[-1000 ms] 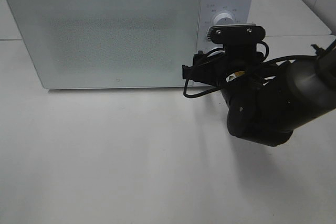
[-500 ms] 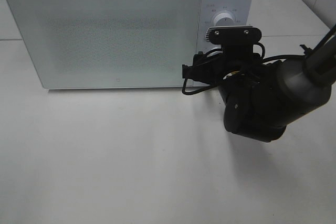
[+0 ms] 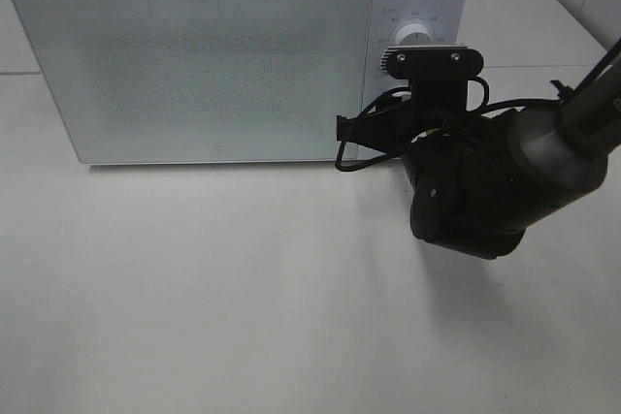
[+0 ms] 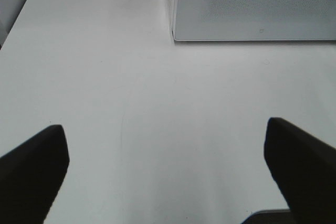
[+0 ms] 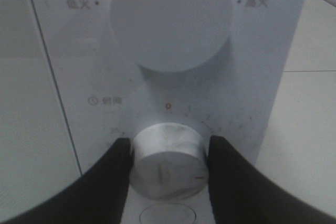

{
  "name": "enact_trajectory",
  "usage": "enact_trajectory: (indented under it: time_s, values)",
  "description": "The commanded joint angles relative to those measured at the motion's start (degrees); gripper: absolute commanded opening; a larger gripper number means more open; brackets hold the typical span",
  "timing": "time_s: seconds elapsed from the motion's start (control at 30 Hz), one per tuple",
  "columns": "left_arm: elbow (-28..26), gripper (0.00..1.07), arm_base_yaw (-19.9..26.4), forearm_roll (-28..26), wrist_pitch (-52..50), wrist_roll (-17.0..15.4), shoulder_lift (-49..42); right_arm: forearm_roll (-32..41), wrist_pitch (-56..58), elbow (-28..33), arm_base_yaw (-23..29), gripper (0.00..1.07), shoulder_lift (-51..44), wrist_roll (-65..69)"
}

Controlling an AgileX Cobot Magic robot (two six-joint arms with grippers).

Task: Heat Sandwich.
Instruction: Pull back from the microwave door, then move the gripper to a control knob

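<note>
The sandwich is out of view. The white microwave [image 3: 213,55] stands at the back of the table with its door closed. My right gripper [image 5: 169,146] is at the control panel, and its black fingers [image 5: 118,166] press both sides of the lower timer knob [image 5: 168,174]. Above it is the larger power knob [image 5: 170,19]. From above, the right arm's wrist [image 3: 466,191] covers that lower knob. My left gripper [image 4: 168,177] hovers open over bare table, holding nothing, with the microwave's front corner [image 4: 176,32] ahead of it.
A round button [image 5: 168,216] sits just below the timer knob. The white table [image 3: 194,288] stretches in front of the microwave. A black cable [image 3: 354,147] loops off the right wrist near the door's lower right corner.
The right arm has edged a little closer to the microwave's control panel. The microwave door has stayed closed.
</note>
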Motion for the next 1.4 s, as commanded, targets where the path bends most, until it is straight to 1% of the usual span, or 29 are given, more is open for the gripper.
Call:
enact_trajectory:
  time_s: [0.03, 0.27, 0.57, 0.7, 0.73, 0.77, 0.8, 0.87, 0.93, 0.97, 1.03, 1.13, 1.17, 1.3, 1.4]
  values:
    - [0.1, 0.96, 0.0, -0.3, -0.2, -0.5, -0.9, -1.5, -0.2, -0.8, -0.2, 0.11, -0.1, -0.1]
    - [0.1, 0.96, 0.0, -0.3, -0.2, -0.5, -0.9, -1.5, -0.1, -0.8, -0.2, 0.12, -0.1, 0.3]
    - [0.1, 0.96, 0.0, -0.3, -0.2, -0.5, -0.9, -1.5, 0.2, -0.8, -0.2, 0.12, -0.1, 6.5]
    - [0.1, 0.96, 0.0, -0.3, -0.2, -0.5, -0.9, -1.5, -0.6, -0.8, -0.2, 0.12, -0.1, 13.5]
    - [0.1, 0.96, 0.0, -0.3, -0.2, -0.5, -0.9, -1.5, -1.1, -0.8, -0.2, 0.12, -0.1, 18.3]
    - [0.1, 0.96, 0.0, -0.3, -0.2, -0.5, -0.9, -1.5, -1.4, -0.8, -0.2, 0.12, -0.1, 21.0]
    - [0.1, 0.96, 0.0, -0.3, -0.2, -0.5, -0.9, -1.5, -1.4, -0.8, -0.2, 0.12, -0.1, 21.0]
    - [0.1, 0.96, 0.0, -0.3, -0.2, -0.5, -0.9, -1.5, -1.9, -0.8, -0.2, 0.12, -0.1, 28.9]
    - [0.1, 0.96, 0.0, -0.3, -0.2, -0.5, -0.9, -1.5, -2.0, -0.8, -0.2, 0.12, -0.1, 34.5]
    - [0.1, 0.96, 0.0, -0.3, -0.2, -0.5, -0.9, -1.5, -2.0, -0.8, -0.2, 0.12, -0.1, 34.5]
    - [0.1, 0.96, 0.0, -0.3, -0.2, -0.5, -0.9, -1.6, -2.3, -0.8, -0.2, 0.11, -0.1, 41.5]
    - [0.1, 0.96, 0.0, -0.3, -0.2, -0.5, -0.9, -1.6, -2.3, -0.8, -0.2, 0.10, -0.1, 45.3]
    - [0.1, 0.96, 0.0, -0.3, -0.2, -0.5, -0.9, -1.6, -2.8, -0.8, -0.2, 0.10, -0.1, 49.5]
    - [0.1, 0.96, 0.0, -0.3, -0.2, -0.5, -0.9, -1.6, -2.9, -0.8, -0.2, 0.11, -0.1, 54.5]
    - [0.1, 0.96, 0.0, -0.3, -0.2, -0.5, -0.9, -1.5, -2.9, -0.8, -0.2, 0.11, -0.1, 60.8]
